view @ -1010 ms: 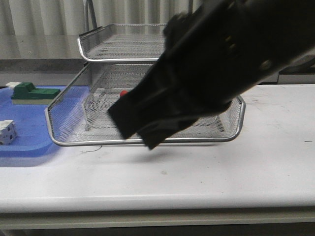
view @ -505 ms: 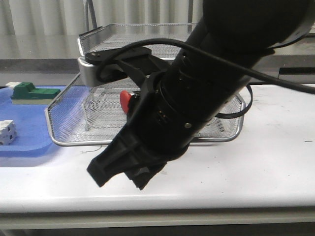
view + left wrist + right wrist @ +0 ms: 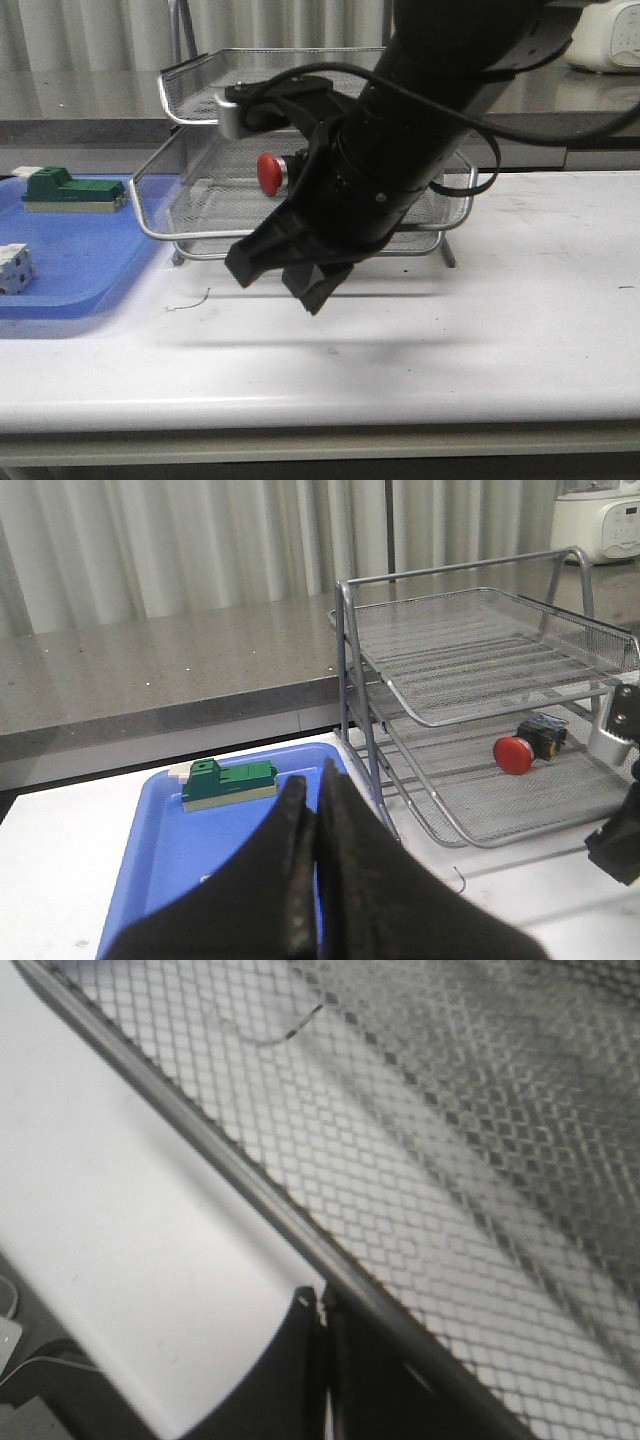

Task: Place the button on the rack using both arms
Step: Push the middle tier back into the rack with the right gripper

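1. The rack (image 3: pixel 200 190) stands on the white worktop (image 3: pixel 500 330) as a stack of silver wire-mesh trays held by upright metal posts.
2. The button (image 3: pixel 270 173) lies on its side on a lower mesh tray of the rack, under the top tray, its red head turned toward the rack's open front; in the left wrist view the button (image 3: pixel 528 747) shows a black body with yellow and blue marks behind the red head.
3. A large black arm (image 3: pixel 420 130) reaches across the front of the rack and hides much of the rack's right half.
4. The right claw (image 3: pixel 290 272) hangs just in front of the rack's lower front rim, above the worktop; in the right wrist view its fingers are pressed together with nothing between them, right at the chrome rim (image 3: pixel 260 1200) of a mesh tray.
5. The left claw (image 3: pixel 315 810) has its fingers pressed together too, holding nothing, over the blue tray (image 3: pixel 170 850).
6. The blue tray (image 3: pixel 80 270) lies on the worktop just beside the rack's left side.
7. A green block (image 3: pixel 70 188) sits on the blue tray, near the rack's left edge, and a white block (image 3: pixel 14 268) sits on the same tray, farther from the rack.
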